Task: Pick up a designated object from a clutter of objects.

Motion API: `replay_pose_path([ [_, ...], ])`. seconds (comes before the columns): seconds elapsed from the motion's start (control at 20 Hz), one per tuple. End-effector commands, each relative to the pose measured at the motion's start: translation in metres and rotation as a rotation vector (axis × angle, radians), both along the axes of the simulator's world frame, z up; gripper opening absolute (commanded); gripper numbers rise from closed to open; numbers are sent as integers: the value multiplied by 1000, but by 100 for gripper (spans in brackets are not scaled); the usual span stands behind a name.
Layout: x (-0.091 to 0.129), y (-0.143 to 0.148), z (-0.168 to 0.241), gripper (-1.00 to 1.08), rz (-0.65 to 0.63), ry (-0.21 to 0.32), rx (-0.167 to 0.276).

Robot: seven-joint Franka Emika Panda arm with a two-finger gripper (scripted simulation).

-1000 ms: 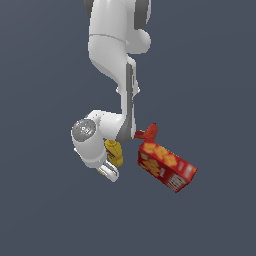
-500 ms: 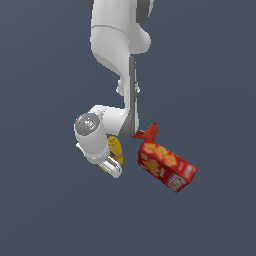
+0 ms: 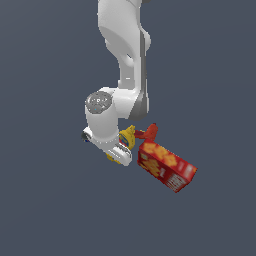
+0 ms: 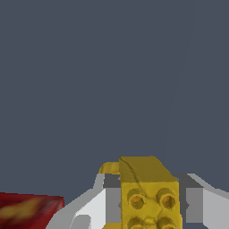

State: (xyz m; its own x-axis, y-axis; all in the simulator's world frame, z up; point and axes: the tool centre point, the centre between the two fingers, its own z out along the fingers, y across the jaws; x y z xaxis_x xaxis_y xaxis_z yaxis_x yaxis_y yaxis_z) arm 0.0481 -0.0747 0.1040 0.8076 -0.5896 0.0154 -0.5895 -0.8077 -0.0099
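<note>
The designated object, a tiny yellow studded brick, sits between my grey finger pads in the wrist view. My gripper is shut on it. In the exterior view only a sliver of the brick shows under the white hand, whose gripper points down towards the exterior view's right. The clutter lies just beside the hand: the yellow mustard bottle, a red clamp-like piece and the big red cracker box.
A corner of the cracker box shows close beside my fingers in the wrist view. A small dark item peeks out at the hand's far side. The arm's white links rise above the clutter. The ground is plain dark grey.
The hand has risen and shifted towards the exterior view's right, and the mustard bottle has shifted and tipped that way too. The cracker box and red clamp have stayed put.
</note>
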Motion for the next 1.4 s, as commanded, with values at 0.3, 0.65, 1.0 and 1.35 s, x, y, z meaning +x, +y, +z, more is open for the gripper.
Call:
replay_pose_path([
  [0.3,-33,46,65,-100,1,3,0],
  [0.65,-62,86,123,-100,0,6,-2],
  [1.0,-93,131,188,-100,0,10,-4],
  [1.35,-121,173,249,-100,0,13,-4],
])
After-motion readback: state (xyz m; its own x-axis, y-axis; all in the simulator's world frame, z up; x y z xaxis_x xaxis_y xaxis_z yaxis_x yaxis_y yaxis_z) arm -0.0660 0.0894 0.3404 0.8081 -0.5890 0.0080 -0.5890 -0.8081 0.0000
